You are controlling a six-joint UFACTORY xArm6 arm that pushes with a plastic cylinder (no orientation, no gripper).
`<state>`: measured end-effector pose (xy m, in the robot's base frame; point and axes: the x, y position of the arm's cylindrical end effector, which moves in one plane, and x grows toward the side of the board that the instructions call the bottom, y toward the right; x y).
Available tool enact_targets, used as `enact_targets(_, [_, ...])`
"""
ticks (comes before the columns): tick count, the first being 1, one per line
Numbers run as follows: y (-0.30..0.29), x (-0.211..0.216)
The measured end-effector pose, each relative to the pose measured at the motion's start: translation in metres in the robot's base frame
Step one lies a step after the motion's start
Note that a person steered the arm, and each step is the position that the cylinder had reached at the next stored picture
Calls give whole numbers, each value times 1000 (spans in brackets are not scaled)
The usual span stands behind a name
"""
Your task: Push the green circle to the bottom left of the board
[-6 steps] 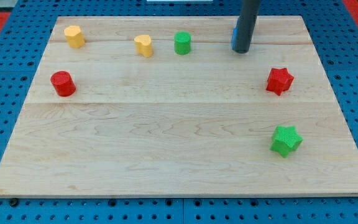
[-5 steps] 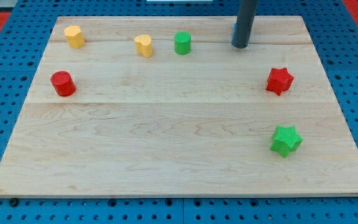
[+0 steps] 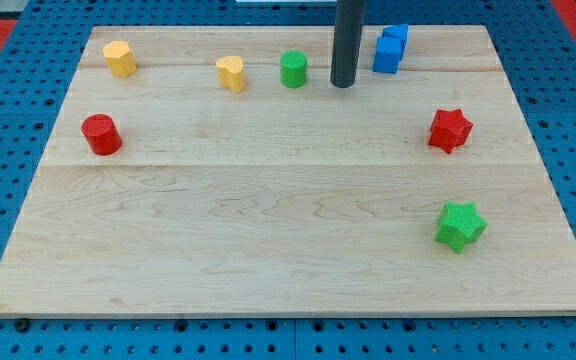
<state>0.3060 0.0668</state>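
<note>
The green circle (image 3: 293,69) is a short green cylinder near the board's top edge, a little left of centre. My tip (image 3: 343,85) stands just to its right, apart from it by a small gap. The rod rises straight out of the view's top. The wooden board (image 3: 288,220) fills most of the view.
A yellow heart (image 3: 231,73) sits just left of the green circle, a yellow block (image 3: 120,58) at top left. A red cylinder (image 3: 100,134) is at the left. A blue block (image 3: 390,48) is right of my tip. A red star (image 3: 450,129) and a green star (image 3: 460,225) are at the right.
My tip has moved left from in front of the blue block to just right of the green circle. The blue block now shows fully. No block has moved.
</note>
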Motion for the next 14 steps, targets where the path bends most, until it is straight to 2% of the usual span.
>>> enact_targets(7, [-37,-5])
enact_targets(9, [-34,-53])
enact_targets(10, [-78,-55])
enact_targets(11, [-94,-35])
enact_targets(14, [-141,73])
